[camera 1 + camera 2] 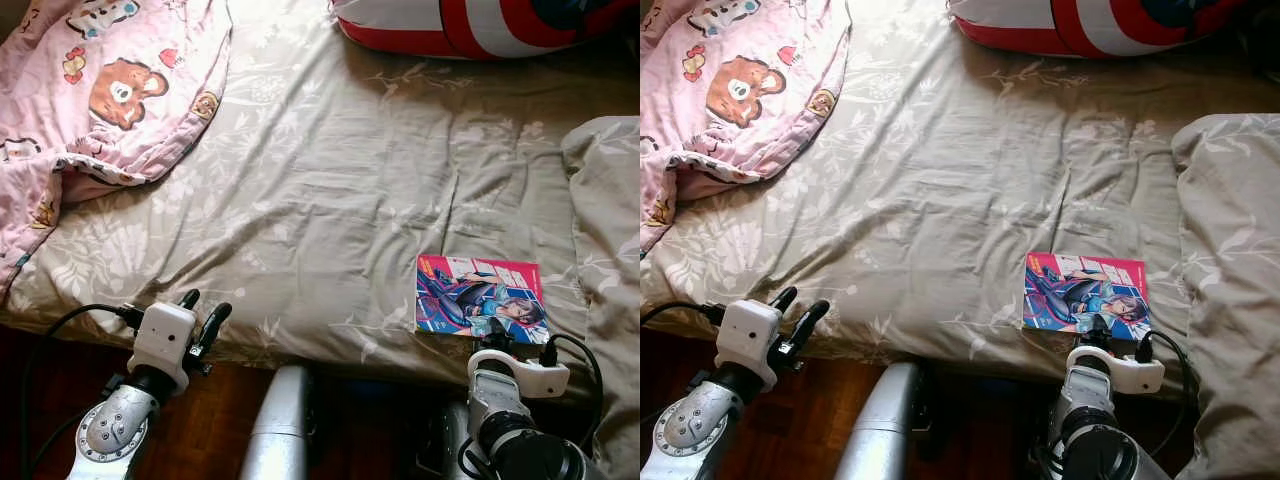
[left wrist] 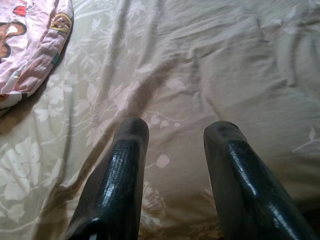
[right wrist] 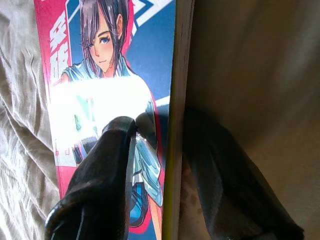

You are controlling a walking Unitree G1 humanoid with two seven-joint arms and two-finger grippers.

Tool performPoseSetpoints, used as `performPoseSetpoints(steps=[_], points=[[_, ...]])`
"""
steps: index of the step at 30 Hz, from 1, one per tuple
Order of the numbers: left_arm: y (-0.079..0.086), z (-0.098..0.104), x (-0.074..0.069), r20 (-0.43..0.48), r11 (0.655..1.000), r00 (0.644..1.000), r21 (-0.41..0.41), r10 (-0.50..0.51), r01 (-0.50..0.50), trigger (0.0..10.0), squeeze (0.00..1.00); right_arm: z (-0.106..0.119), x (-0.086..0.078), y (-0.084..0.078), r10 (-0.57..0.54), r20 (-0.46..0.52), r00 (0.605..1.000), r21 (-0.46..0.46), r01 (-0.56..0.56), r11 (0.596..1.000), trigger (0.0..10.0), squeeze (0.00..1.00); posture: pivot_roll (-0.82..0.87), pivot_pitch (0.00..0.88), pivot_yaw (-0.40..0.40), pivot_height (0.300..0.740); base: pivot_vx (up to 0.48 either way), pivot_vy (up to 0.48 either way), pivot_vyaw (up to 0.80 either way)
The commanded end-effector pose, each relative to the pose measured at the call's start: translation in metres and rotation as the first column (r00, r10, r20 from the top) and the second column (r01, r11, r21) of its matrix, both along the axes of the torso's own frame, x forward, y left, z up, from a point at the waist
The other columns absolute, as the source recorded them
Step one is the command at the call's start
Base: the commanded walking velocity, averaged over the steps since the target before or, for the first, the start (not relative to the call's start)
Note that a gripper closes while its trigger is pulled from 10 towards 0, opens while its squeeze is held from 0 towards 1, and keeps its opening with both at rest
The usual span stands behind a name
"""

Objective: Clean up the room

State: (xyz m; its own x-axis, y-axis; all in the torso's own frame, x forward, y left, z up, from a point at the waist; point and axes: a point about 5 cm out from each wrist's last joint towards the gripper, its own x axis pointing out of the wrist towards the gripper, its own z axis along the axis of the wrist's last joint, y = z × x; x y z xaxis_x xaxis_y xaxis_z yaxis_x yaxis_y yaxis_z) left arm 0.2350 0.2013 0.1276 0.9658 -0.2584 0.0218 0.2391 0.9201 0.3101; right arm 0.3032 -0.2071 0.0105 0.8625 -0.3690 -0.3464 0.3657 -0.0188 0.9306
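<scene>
A comic book (image 1: 480,297) with a pink and blue cover lies flat on the beige floral bed sheet (image 1: 330,170), near the bed's front edge on the right. My right gripper (image 3: 160,130) is open at the book's near edge. One finger (image 3: 117,145) rests over the cover (image 3: 110,60) and the other finger (image 3: 215,160) sits beside the book's edge, in shadow. My left gripper (image 1: 205,312) is open and holds nothing. It hovers over the front edge of the bed at the left, with bare sheet (image 2: 200,75) ahead of it.
A pink bear-print blanket (image 1: 100,90) is bunched at the back left of the bed. A red, white and blue pillow (image 1: 480,25) lies at the back. A beige duvet (image 1: 605,230) is heaped along the right. Dark wooden floor (image 1: 210,420) shows below the bed edge.
</scene>
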Motion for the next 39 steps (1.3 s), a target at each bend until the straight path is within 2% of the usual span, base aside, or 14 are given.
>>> performPoseSetpoints(steps=[1, 4, 5, 6, 7, 16, 17, 18, 19, 20, 24, 30, 34, 39], points=[[0.004, -0.009, -0.003, -0.043, 1.0, 0.999, 0.025, 0.009, -0.008, 10.0, 0.0, -0.023, -0.021, 0.005, -0.025, -0.099, 0.995, 0.057, 0.031, 0.998, 10.0, 0.0, 0.34, 0.447, 0.146, 0.645, 0.0, 0.0, 0.0], [0.003, -0.009, -0.003, -0.041, 1.0, 0.999, 0.024, 0.01, -0.009, 10.0, 0.0, -0.024, -0.022, 0.006, -0.007, -0.101, 0.995, 0.046, 0.012, 0.999, 10.0, 0.0, 0.34, 0.448, 0.144, 0.645, 0.0, 0.0, 0.0], [0.003, -0.009, -0.003, -0.041, 1.0, 0.999, 0.024, 0.009, -0.008, 10.0, 0.0, -0.024, -0.022, 0.007, 0.0, -0.103, 0.995, 0.039, 0.004, 0.999, 10.0, 0.71, 0.34, 0.448, 0.144, 0.645, 0.0, 0.0, 0.0], [0.003, -0.009, -0.003, -0.041, 1.0, 0.999, 0.025, 0.009, -0.008, 10.0, 0.0, -0.024, -0.022, 0.007, 0.002, -0.109, 0.994, 0.035, 0.002, 0.999, 10.0, 0.93, 0.34, 0.448, 0.144, 0.645, 0.0, 0.0, 0.0], [0.003, -0.009, -0.003, -0.041, 1.0, 0.999, 0.025, 0.009, -0.008, 10.0, 0.0, -0.025, -0.023, 0.006, -0.001, -0.115, 0.993, 0.034, 0.005, 0.999, 10.0, 0.97, 0.34, 0.446, 0.143, 0.645, 0.0, 0.0, 0.0], [0.003, -0.009, 0.0, -0.039, 1.0, 0.999, 0.026, 0.008, -0.007, 10.0, 0.0, -0.017, -0.016, -0.001, 0.014, -0.126, 0.992, -0.01, -0.015, 1.0, 10.0, 0.93, 0.33, 0.443, 0.14, 0.645, 0.0, 0.0, 0.0], [0.003, -0.009, 0.0, -0.039, 1.0, 0.999, 0.025, 0.008, -0.007, 10.0, 0.0, -0.015, -0.013, -0.001, 0.032, -0.13, 0.991, -0.025, -0.035, 0.999, 10.0, 0.82, 0.33, 0.443, 0.139, 0.645, 0.0, 0.0, 0.0], [0.003, -0.009, 0.001, -0.039, 1.0, 0.999, 0.025, 0.008, -0.007, 10.0, 0.0, -0.015, -0.013, -0.001, 0.037, -0.131, 0.991, -0.027, -0.041, 0.999, 10.0, 0.82, 0.33, 0.443, 0.139, 0.645, 0.0, 0.0, 0.0], [0.003, -0.009, 0.001, -0.039, 1.0, 0.999, 0.026, 0.008, -0.007, 10.0, 0.0, -0.014, -0.012, 0.0, 0.046, -0.136, 0.99, -0.035, -0.052, 0.998, 10.0, 0.47, 0.33, 0.443, 0.14, 0.645, 0.0, 0.0, 0.0], [0.003, -0.01, 0.001, -0.04, 1.0, 0.999, 0.025, 0.008, -0.007, 10.0, 0.0, -0.014, -0.012, 0.0, 0.05, -0.139, 0.989, -0.038, -0.056, 0.998, 10.0, 0.0, 0.33, 0.443, 0.14, 0.645, 0.0, 0.0, 0.0], [0.003, -0.012, 0.002, -0.045, 1.0, 0.999, 0.025, 0.005, -0.004, 10.0, 0.0, -0.016, -0.014, -0.004, 0.041, -0.15, 0.988, -0.039, -0.047, 0.998, 10.0, 0.0, 0.3, 0.436, 0.139, 0.645, 0.0, 0.0, 0.0], [0.0, -0.016, 0.012, -0.041, 0.999, 0.999, 0.034, -0.01, 0.011, 10.0, 0.0, -0.025, -0.025, -0.008, 0.016, -0.25, 0.968, -0.035, -0.025, 0.999, 10.0, 0.0, 0.27, 0.387, 0.129, 0.645, 0.0, 0.0, 0.0], [0.001, -0.017, 0.023, -0.031, 0.999, 0.999, 0.041, -0.012, 0.013, 10.0, 0.0, -0.016, -0.013, -0.002, 0.088, -0.284, 0.955, -0.097, -0.12, 0.988, 10.0, 0.0, 0.23, 0.352, 0.115, 0.645, 0.0, 0.0, 0.0], [0.002, -0.018, 0.029, -0.021, 0.999, 1.0, 0.049, -0.013, 0.014, 10.0, 0.0, -0.012, -0.008, 0.001, 0.05, -0.264, 0.963, -0.056, -0.067, 0.996, 10.0, 0.0, 0.21, 0.326, 0.103, 0.645, 0.0, 0.0, 0.0]])
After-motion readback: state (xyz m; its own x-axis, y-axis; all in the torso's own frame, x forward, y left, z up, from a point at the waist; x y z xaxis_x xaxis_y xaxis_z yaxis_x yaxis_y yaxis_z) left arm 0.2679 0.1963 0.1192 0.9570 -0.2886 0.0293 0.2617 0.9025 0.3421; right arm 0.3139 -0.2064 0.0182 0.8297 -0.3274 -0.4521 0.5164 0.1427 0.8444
